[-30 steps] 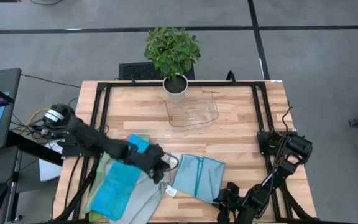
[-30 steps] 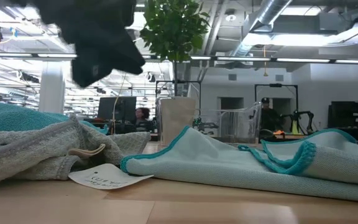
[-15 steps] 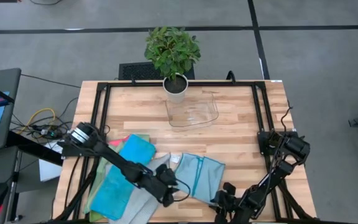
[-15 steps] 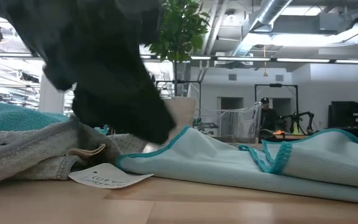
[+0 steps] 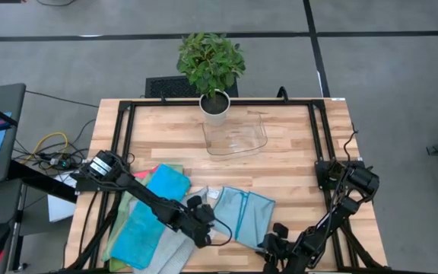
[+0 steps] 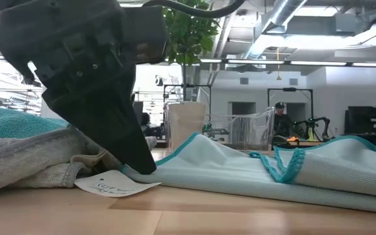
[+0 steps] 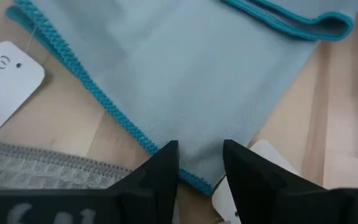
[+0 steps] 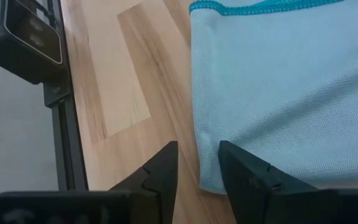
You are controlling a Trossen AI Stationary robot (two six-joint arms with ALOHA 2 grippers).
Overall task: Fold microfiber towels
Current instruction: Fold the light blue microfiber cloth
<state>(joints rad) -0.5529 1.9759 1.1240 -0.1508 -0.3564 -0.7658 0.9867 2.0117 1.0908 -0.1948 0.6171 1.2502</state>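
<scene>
A light grey towel with teal edging (image 5: 242,213) lies partly folded on the wooden table, near its front edge. My left gripper (image 7: 199,147) is open and points down. Its fingers stand on either side of the towel's near-left corner (image 7: 194,169). In the low view my left gripper (image 6: 141,166) reaches down to the table at that corner. My right gripper (image 8: 197,147) is open and low at the towel's near-right corner (image 8: 207,182). It also shows in the high view (image 5: 274,242). A bright blue towel (image 5: 147,221) lies on a grey one (image 5: 175,245) at the left. My left gripper comes from above with a fingertip (image 6: 145,168) down at the table beside the towel's corner. I cannot tell whether it touches the cloth. My right gripper has the towel's corner between its open fingers; no touch shows.
A white tag (image 5: 209,234) lies by the towel's left corner. Pink and green cloths (image 5: 162,167) peek out of the pile at the left. A clear plastic tray (image 5: 238,138) and a potted plant (image 5: 213,65) stand at the far edge. A black frame (image 5: 120,137) runs round the table.
My left gripper has gone from above the gap between the grey and light grey towels toward the table's near edge and down to the light grey towel's near-left corner. My right gripper has kept still.
</scene>
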